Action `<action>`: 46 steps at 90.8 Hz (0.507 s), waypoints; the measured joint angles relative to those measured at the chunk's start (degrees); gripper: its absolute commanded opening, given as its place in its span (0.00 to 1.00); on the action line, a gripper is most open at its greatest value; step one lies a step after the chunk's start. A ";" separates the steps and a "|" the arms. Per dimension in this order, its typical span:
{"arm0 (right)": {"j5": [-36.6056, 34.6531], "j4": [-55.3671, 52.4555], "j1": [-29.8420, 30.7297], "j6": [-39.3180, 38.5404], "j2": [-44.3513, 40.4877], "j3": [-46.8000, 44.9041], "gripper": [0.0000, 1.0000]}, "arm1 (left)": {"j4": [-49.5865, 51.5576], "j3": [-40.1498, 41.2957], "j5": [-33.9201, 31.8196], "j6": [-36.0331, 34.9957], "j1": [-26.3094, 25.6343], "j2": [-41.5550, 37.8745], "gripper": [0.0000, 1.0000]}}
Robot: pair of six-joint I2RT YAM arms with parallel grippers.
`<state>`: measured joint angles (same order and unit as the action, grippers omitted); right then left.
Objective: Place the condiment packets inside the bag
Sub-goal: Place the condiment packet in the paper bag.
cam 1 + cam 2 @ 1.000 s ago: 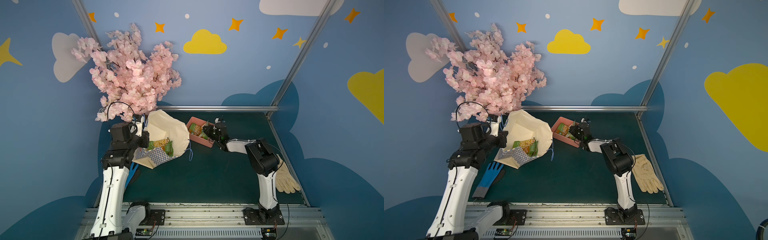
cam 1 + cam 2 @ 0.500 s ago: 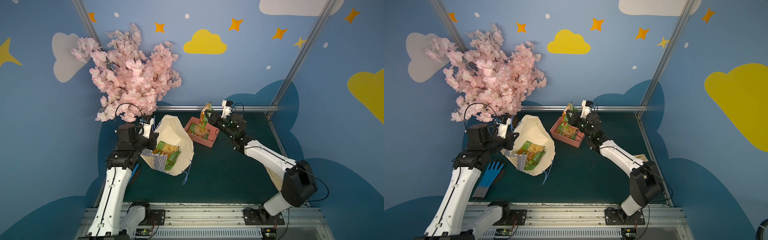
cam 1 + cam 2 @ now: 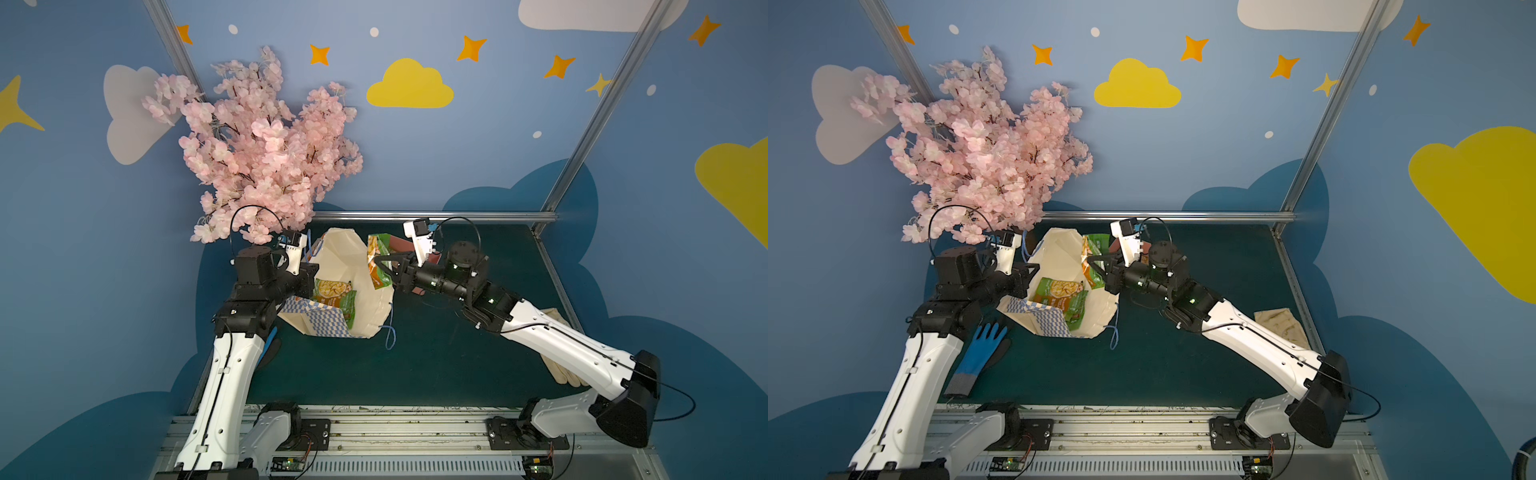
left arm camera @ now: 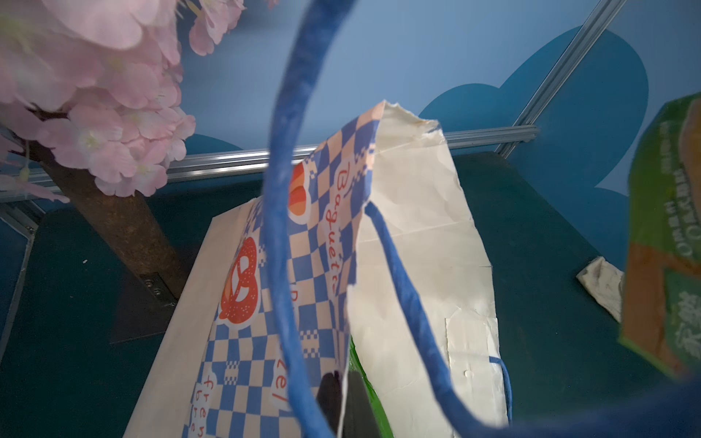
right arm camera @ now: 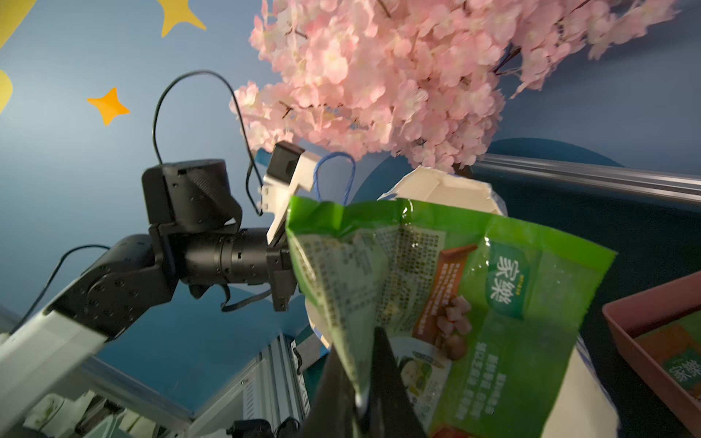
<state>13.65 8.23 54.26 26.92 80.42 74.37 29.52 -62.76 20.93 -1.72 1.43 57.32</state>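
Observation:
The bag, cream with blue-white checks, lies tilted on the mat with its mouth facing up and right. My left gripper is shut on the bag's near rim, holding it open. Two green condiment packets lie inside. My right gripper is shut on the edge of another green packet, which hangs upright at the bag's far rim in both top views. That packet also shows in the left wrist view.
The pink tray behind my right wrist holds another packet. A pink blossom tree overhangs the left arm, trunk beside the bag. A cream glove lies right, a blue glove left.
My right gripper lifted a green packet out of the pink tray and carried it left to the bag's mouth. The left arm raised the bag's rim and shifted it right.

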 measured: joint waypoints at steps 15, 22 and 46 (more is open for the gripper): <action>0.59 -5.68 3.61 -4.70 6.60 6.67 0.00 | 0.15 0.00 1.84 0.63 -0.02 -0.02 0.03; -0.26 -9.14 4.74 -6.29 10.12 10.32 0.23 | 0.57 -0.02 2.86 0.85 -0.02 -0.07 0.03; -6.25 -19.04 6.93 -11.76 14.95 18.01 0.79 | 2.67 -1.09 6.27 2.23 -0.07 -0.33 0.03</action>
<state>7.40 -10.81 61.19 15.16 95.37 92.38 32.18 -63.86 27.20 0.51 1.37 56.99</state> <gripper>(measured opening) 0.748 0.048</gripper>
